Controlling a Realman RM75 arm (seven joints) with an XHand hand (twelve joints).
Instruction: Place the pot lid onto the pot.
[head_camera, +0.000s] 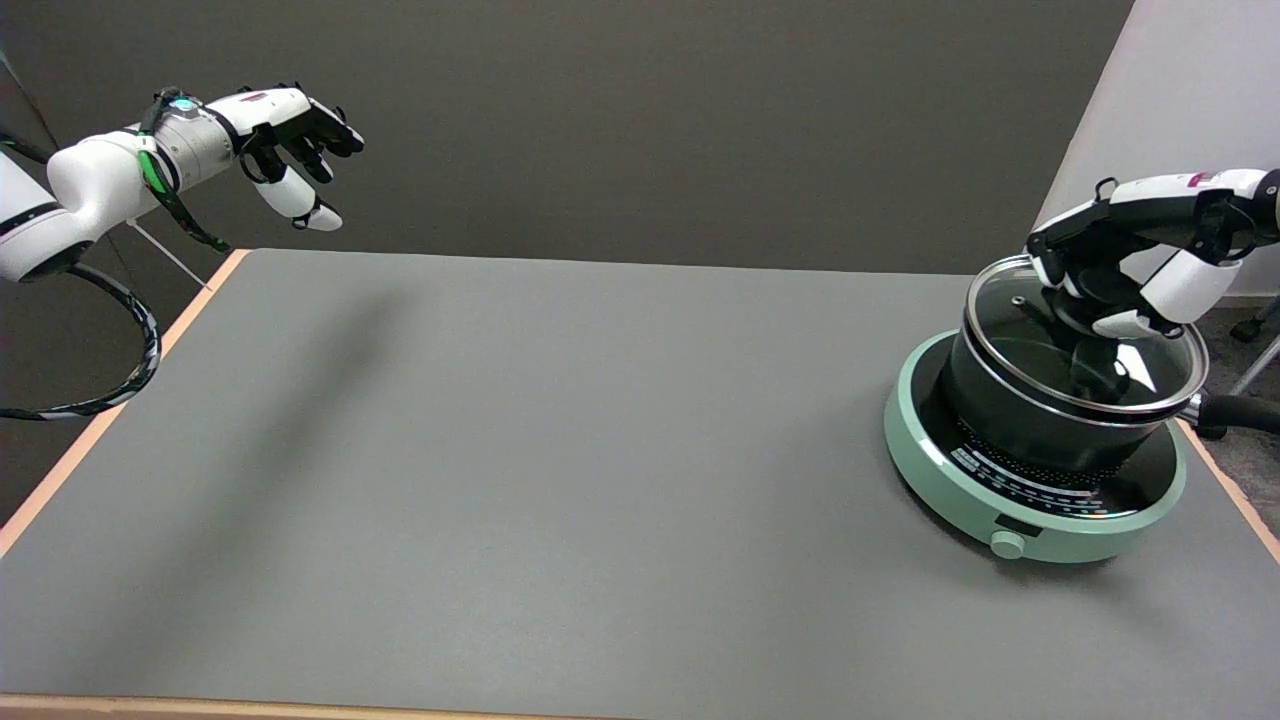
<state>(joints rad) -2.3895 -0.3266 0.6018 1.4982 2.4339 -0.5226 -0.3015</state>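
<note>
Right hand grips knob of one glass pot lid, lid seated on one black pot. Pot stands on one mint-green cooktop, table's far right. Cooktop panel markings too small to read.

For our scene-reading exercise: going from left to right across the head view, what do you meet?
Idle left robot hand in the air → bare grey table → green cooker, carrying the black pot with its glass lid under the right robot hand.
</note>
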